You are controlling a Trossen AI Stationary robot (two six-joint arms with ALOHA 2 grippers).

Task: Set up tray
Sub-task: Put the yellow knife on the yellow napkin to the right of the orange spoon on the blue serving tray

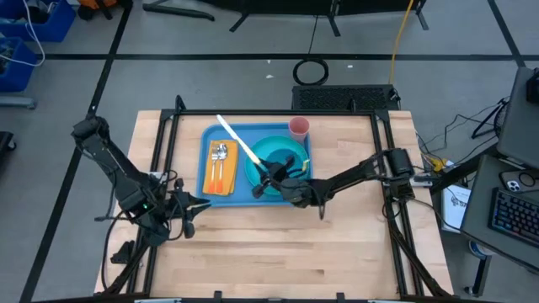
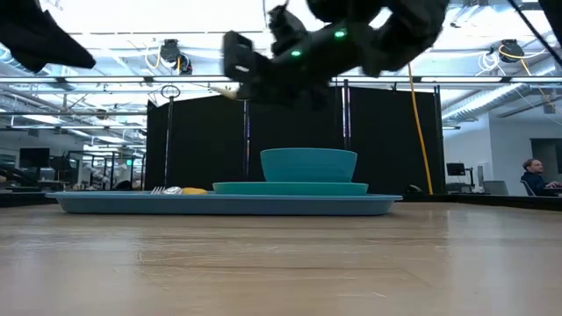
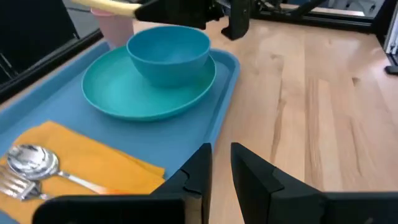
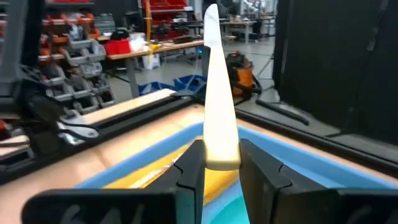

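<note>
Daylight-pale wood of the table [image 1: 278,244] is carrying the tray [image 1: 237,195], which is lying flat toward the far side, between the two arms. On the tray a round teal plate [image 3: 118,93] is holding a teal bowl [image 3: 169,53], and just beside the plate an orange napkin [image 3: 81,158] is bearing a spoon [image 3: 31,160] and a fork [image 3: 15,185]. A pink cup [image 1: 299,127] is standing at the tray's far right corner. The right gripper [image 4: 221,165] is hanging above the plate and bowl, its fingers pinching the thick end of a long white utensil [image 4: 217,93], perhaps a knife, which is pointing away over the tray toward its far left corner; seen from table height, gripper and utensil are sitting well clear of the dishes. The left gripper [image 3: 221,163] is waiting raised by the tray's near edge, fingers nearly together with a thin gap showing, holding nothing.
</note>
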